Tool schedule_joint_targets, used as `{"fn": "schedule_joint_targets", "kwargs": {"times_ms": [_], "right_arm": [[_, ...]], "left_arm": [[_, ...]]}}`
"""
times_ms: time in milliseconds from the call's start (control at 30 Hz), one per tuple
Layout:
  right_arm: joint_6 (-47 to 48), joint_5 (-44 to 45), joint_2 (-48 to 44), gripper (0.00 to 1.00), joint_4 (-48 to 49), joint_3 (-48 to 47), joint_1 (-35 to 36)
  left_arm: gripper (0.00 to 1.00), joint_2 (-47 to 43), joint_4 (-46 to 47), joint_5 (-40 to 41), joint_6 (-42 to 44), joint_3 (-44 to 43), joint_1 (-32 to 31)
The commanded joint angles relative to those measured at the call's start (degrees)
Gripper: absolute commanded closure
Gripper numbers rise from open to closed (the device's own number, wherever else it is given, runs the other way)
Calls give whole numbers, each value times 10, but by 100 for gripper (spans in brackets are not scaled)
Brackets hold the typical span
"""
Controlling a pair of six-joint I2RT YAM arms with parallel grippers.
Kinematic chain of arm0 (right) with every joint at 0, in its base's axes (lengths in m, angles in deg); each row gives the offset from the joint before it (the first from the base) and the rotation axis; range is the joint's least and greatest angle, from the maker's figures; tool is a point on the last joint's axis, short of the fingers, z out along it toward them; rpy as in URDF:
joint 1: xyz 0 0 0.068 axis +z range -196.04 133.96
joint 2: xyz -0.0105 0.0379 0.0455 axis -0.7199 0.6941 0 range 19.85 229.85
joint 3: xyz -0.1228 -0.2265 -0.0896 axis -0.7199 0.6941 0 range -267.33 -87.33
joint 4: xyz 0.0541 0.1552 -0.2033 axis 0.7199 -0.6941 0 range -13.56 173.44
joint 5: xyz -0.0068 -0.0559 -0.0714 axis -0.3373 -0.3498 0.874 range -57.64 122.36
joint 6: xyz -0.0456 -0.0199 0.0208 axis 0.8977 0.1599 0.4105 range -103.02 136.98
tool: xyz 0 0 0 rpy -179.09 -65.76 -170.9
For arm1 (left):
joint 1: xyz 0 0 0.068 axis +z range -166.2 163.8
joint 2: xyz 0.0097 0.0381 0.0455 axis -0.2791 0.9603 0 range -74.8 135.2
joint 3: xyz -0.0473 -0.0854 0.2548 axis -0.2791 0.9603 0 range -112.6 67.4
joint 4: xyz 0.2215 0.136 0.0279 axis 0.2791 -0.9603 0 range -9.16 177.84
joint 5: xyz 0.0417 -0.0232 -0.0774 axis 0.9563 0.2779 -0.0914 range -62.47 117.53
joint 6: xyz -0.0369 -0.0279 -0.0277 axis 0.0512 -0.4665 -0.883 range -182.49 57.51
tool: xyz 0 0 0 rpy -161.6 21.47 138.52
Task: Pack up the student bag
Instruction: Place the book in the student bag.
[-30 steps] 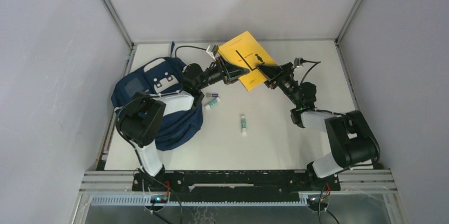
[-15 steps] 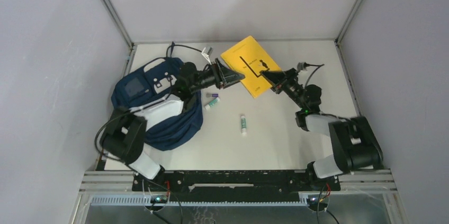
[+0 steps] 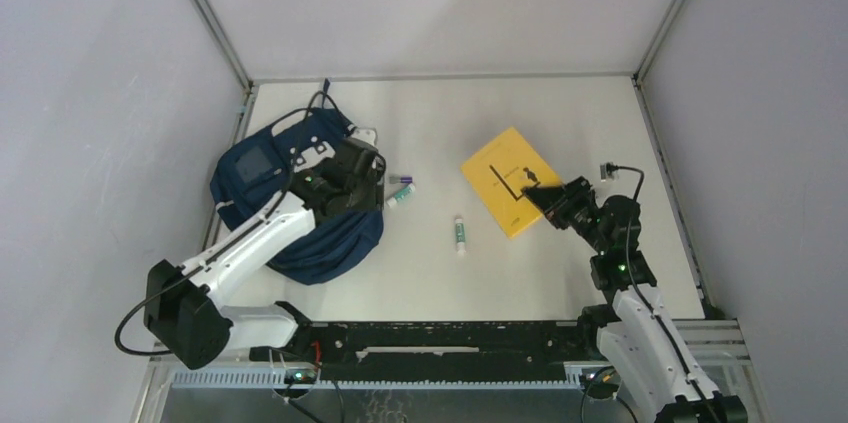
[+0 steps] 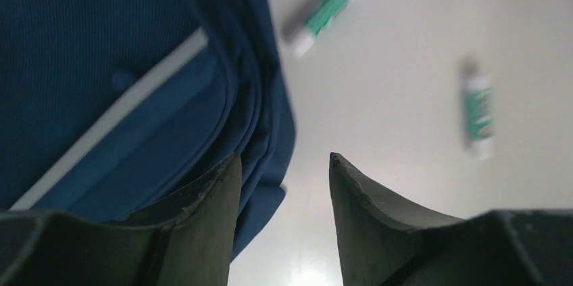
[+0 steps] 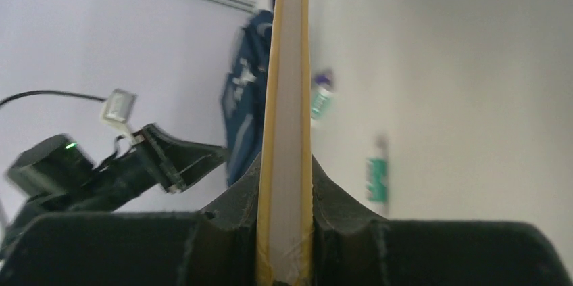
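Observation:
The student bag (image 3: 262, 175) is a navy backpack lying at the table's left; it also shows in the left wrist view (image 4: 101, 83). My left gripper (image 3: 354, 186) hovers over the bag's right edge, open and empty (image 4: 284, 164). My right gripper (image 3: 547, 202) is shut on the corner of a yellow book (image 3: 505, 181) and holds it over the table right of centre. In the right wrist view the book's edge (image 5: 289, 83) stands clamped between the fingers (image 5: 287, 164). Two green-and-white glue sticks (image 3: 400, 195) (image 3: 459, 235) and a small purple item (image 3: 402, 180) lie on the table between bag and book.
The table is white with metal rails along its left (image 3: 238, 133) and right (image 3: 660, 153) edges and grey walls around. The left arm (image 5: 135, 164) shows in the right wrist view. Both glue sticks show in the left wrist view (image 4: 324, 15) (image 4: 478, 113).
My left gripper let go of the book and drew back over the bag. My right gripper carried the book from the far centre toward the near right, lower over the table.

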Motion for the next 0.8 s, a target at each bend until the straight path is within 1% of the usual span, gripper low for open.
{"fn": "schedule_joint_targets", "kwargs": {"times_ms": [0,100,200,300,333,533,600,633,767], "right_arm": [[57,2,-30,100,-91,6,-18],[62,-23,-34,100,-101,10,-42],[62,-32,-39,100,-101,9,-44],[60,-32,-44,100,-101,8,-44],[59,-31,-45,100,-114,8,-44],[60,-31,-73,100,-146,6,-43],[60,-28,-86,100,-158,6,-41],[61,-27,-93,100,-163,6,-40],[58,-31,-111,100,-170,5,-27]], "left_arm": [[45,-7,-128,132,-7,27,-57],[45,10,-140,179,-35,49,-77],[46,23,-140,186,-42,67,-78],[47,32,-99,176,-26,96,-78],[47,38,-91,172,-24,100,-78],[52,67,-74,192,-2,102,-77],[59,75,-79,210,1,100,-77],[65,75,-86,223,-1,97,-75],[97,49,-114,258,-6,73,-67]]}}
